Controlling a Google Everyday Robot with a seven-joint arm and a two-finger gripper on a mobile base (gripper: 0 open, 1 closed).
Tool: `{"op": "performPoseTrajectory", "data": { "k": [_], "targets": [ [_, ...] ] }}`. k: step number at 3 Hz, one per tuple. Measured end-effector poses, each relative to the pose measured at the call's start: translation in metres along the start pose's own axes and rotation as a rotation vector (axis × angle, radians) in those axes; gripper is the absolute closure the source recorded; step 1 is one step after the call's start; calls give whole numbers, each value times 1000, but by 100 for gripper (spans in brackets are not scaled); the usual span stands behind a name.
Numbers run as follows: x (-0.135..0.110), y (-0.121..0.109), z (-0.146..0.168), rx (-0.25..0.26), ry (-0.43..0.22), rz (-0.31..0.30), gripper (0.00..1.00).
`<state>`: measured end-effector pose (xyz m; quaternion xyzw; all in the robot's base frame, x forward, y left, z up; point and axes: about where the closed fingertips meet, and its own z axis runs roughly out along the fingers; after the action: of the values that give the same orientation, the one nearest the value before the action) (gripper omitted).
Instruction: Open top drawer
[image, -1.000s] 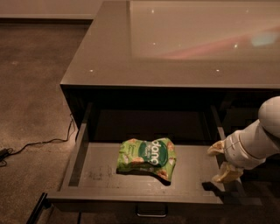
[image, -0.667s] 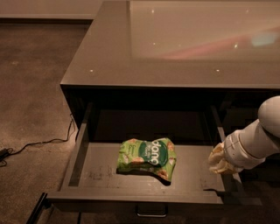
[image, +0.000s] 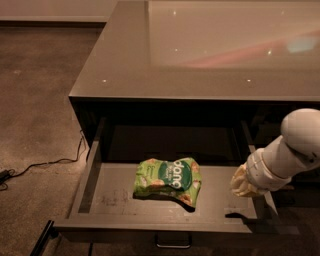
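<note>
Gripper (image: 240, 185) hovers lower right at the open top drawer's (image: 115, 196) right side, jaws pressed together; green snack bag (image: 169, 180) inside.

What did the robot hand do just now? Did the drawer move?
The gripper closed and moved slightly left, over the top drawer's right side. The drawer stayed just as far open, and the green snack bag inside did not move.

Hand (image: 243, 183) has shifted slightly toward 9 o'clock, over the right side of the top drawer (image: 115, 200); it now sits over the drawer's 3 o'clock edge.
</note>
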<state>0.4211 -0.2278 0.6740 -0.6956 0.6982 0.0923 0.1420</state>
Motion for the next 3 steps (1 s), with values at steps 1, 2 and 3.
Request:
{"op": "performPoseTrajectory", "data": {
  "k": [1, 2, 3],
  "targets": [
    [-5, -1, 12, -28, -8, -13, 100],
    [-7, 4, 28, -71, -14, -20, 100],
    [-10, 21, 41, -128, -14, -46, 100]
  ]
}}
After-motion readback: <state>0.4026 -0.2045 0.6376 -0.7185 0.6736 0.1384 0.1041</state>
